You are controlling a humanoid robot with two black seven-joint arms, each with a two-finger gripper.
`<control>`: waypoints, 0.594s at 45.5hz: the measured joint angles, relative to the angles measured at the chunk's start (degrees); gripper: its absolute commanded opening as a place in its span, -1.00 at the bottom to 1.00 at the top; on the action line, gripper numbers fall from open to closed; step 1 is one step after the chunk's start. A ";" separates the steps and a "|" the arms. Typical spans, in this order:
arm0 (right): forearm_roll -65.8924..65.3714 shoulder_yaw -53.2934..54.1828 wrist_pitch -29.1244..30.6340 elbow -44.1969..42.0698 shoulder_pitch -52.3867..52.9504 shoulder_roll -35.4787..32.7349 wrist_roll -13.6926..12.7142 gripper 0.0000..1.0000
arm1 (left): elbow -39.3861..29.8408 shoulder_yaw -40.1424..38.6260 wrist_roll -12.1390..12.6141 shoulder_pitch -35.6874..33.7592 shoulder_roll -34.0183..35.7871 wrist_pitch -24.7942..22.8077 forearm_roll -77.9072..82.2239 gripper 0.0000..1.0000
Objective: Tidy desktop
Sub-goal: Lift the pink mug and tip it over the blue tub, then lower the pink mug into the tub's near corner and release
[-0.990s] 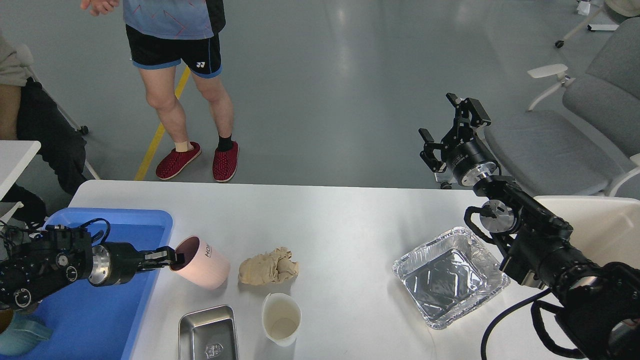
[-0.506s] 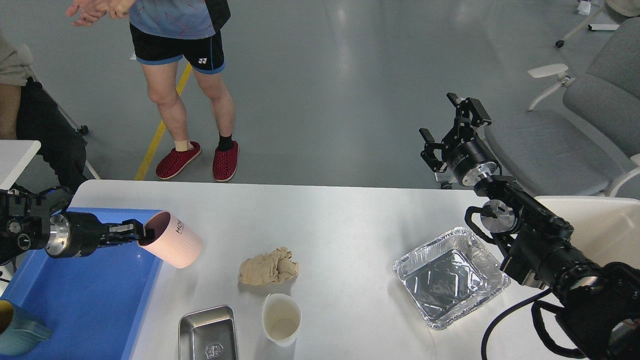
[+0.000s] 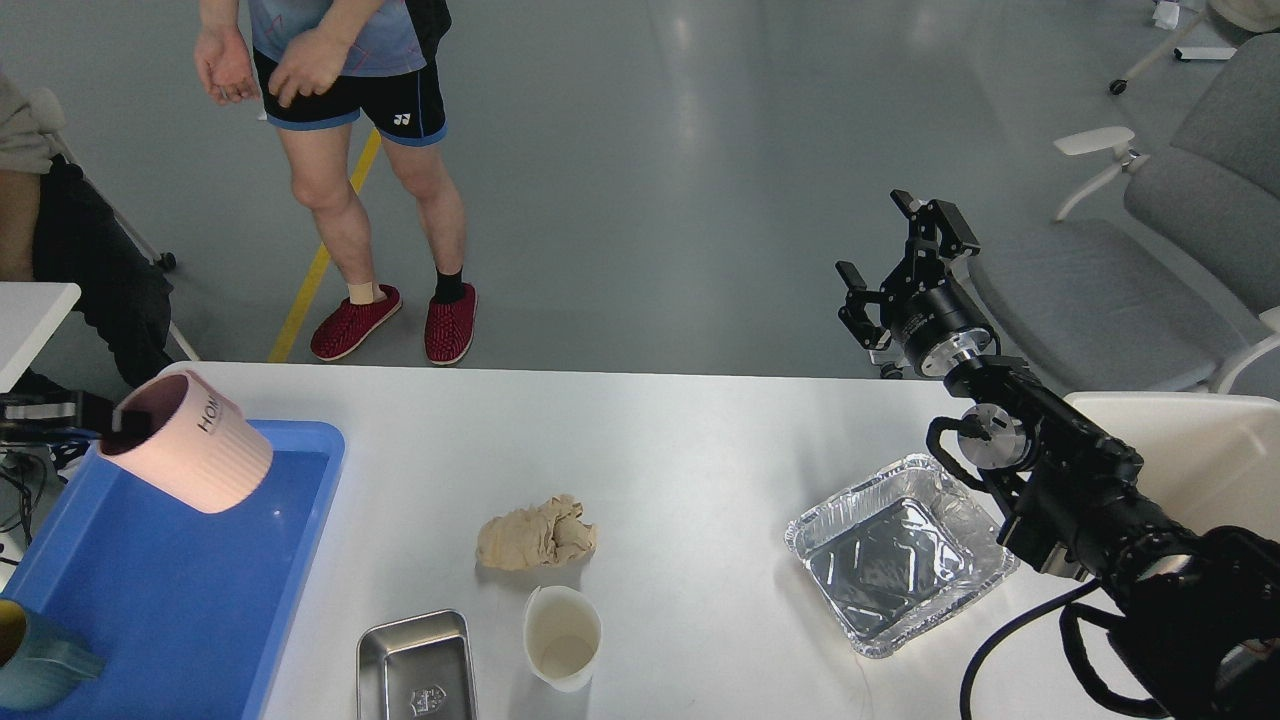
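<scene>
The white-grey desktop fills the lower view. My left gripper comes in from the far left and is shut on the rim of a pink ribbed cup. It holds the cup tilted in the air over the far end of the blue tray. My right gripper is open and empty, raised above the desktop's far right edge. On the desktop lie a crumpled beige wad, a white paper cup, a small steel tray and a foil tray.
A teal cup sits in the blue tray's near left corner. A person stands beyond the desktop's far left edge. Grey chairs stand at the right. A small white table corner shows at the left.
My left gripper has lifted the pink cup off the desktop and carried it left, from beside the beige wad to above the blue tray. The right arm has barely moved.
</scene>
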 measured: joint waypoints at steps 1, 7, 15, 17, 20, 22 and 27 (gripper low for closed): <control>0.00 0.00 0.00 0.00 -0.01 0.04 0.00 1.00 | -0.09 -0.12 -0.08 -1.66 1.22 -1.49 0.40 -1.00; 0.00 0.00 0.04 -0.01 -0.05 0.52 0.04 1.00 | -0.18 -0.42 -0.39 -10.10 5.25 -8.58 2.45 -1.00; 0.00 0.00 0.06 -0.01 -0.04 1.53 0.08 1.00 | -0.25 -0.45 -0.61 -13.68 5.91 -11.13 4.19 -1.00; 0.00 0.00 0.06 0.00 -0.03 1.62 0.08 1.00 | -0.26 -0.40 -0.61 -13.56 5.80 -11.13 4.44 -1.00; 0.00 0.00 0.06 0.05 0.02 1.63 0.08 1.00 | -0.27 -0.20 -0.60 -13.33 5.58 -11.13 5.12 -1.00; 0.00 -0.05 0.07 0.06 0.04 1.63 0.08 1.00 | -0.28 -0.02 -0.56 -12.97 5.43 -11.10 5.87 -1.00; 0.00 -0.08 0.08 0.06 0.03 1.56 0.08 1.00 | -0.28 0.27 -0.37 -11.00 5.27 -10.42 7.33 -1.00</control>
